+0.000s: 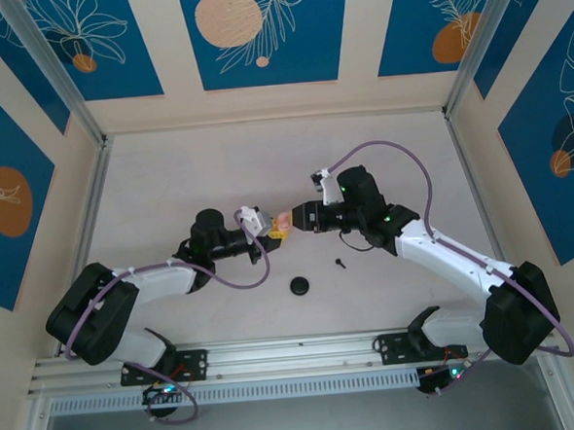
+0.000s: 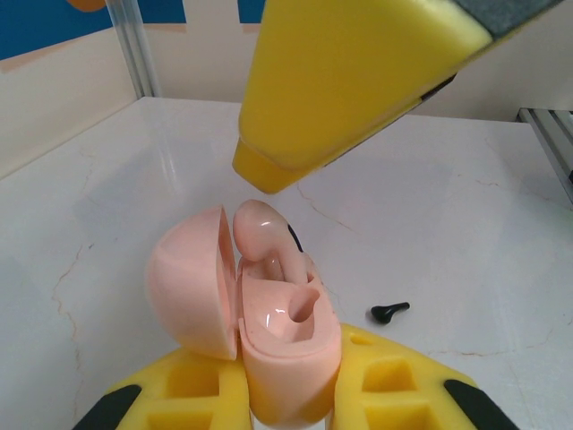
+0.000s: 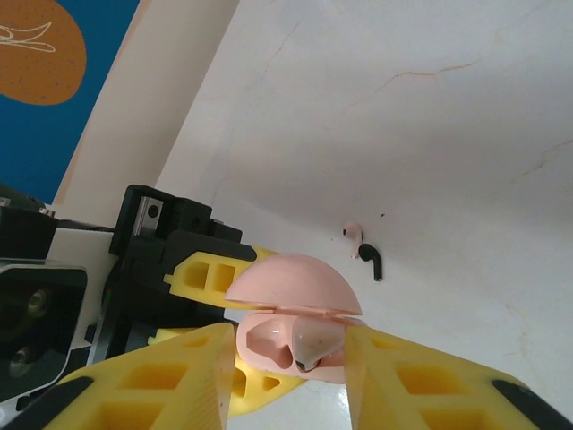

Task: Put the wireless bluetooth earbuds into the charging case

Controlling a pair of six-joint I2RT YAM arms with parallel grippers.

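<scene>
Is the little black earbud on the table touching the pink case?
Apart. The left wrist view shows bare table between the earbud and the case.

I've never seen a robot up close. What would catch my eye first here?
First, the left gripper and right gripper meeting nose to nose at mid-table. Between them sits a little pink charging case, lid swung open, clamped by the left one. A tiny black earbud lies on the white table nearby.

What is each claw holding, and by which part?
Left claw grips the charging case by its lower half, lid open. Right claw hovers beside it, apparently holding nothing.
</scene>
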